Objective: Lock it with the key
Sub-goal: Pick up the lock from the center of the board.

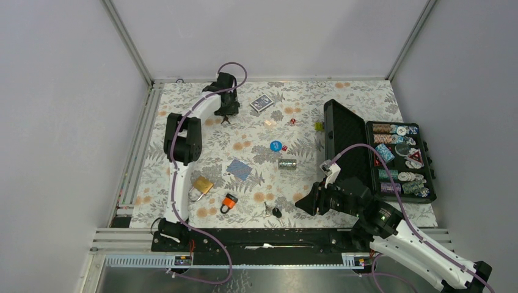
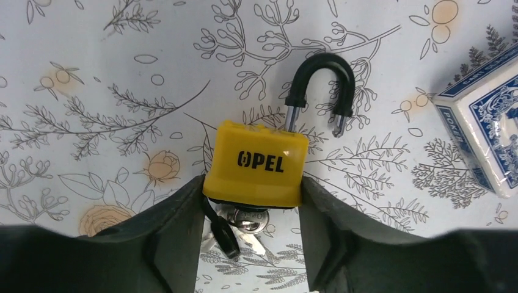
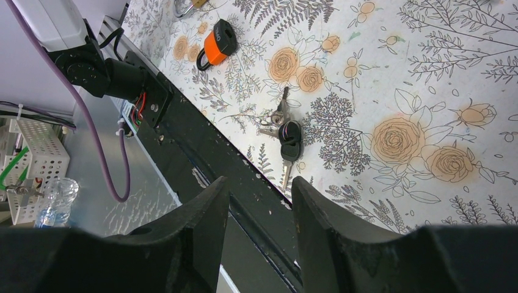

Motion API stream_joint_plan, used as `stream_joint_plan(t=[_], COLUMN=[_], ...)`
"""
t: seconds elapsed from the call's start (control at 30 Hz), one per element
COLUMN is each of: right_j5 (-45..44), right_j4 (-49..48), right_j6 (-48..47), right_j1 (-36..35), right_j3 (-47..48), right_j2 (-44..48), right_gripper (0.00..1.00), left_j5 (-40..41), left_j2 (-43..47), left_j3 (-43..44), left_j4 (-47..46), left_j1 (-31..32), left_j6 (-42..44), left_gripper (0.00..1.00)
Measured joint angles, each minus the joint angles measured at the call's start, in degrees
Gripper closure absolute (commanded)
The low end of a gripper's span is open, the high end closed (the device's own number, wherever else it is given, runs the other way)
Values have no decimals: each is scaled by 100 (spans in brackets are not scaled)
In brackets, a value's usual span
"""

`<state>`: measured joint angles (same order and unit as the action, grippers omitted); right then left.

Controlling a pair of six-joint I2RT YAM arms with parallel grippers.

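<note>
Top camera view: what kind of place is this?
Probably a robot test cell in a lab: plain grey walls on a metal frame, two arms bolted at the table edge, and practice props such as a yellow padlock, keys and a poker-chip case.

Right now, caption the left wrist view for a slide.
Left gripper, jaws pinching the yellow padlock, shackle open, keys beneath.

This looks like a robot lab: a left arm (image 1: 182, 137) and a right arm (image 1: 403, 235) bolted by a flowery bench (image 1: 360, 97), plain grey walls (image 1: 61, 91), metal rails (image 1: 122, 234).
</note>
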<state>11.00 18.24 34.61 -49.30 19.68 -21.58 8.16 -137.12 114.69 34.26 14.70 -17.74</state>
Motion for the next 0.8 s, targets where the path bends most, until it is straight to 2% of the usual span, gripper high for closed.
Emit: stream_joint_plan(t=[0.1,0.27,0.4,0.6,0.8], right_j5=[2,0,0,2,0], right_j4=[0,0,0,-7,-7], right_j6=[0,0,0,-4,-74], right_j1=[0,0,0,0,0], right_j3=[0,0,0,0,151], right_j2=[0,0,0,0,-2], right_gripper=[50,50,50,50,48], left_j5=[-22,-22,-50,-511,-968], left_j2=[-33,-33,52,927,2398], left_j3=[72,72,-76,-1307,-2658], left_j4=[68,81,-24,-315,-680], left_j1=[-2,-4,-4,-9,-2], left_j6=[0,-24,-4,87,81], left_gripper=[72,84,100,100,100])
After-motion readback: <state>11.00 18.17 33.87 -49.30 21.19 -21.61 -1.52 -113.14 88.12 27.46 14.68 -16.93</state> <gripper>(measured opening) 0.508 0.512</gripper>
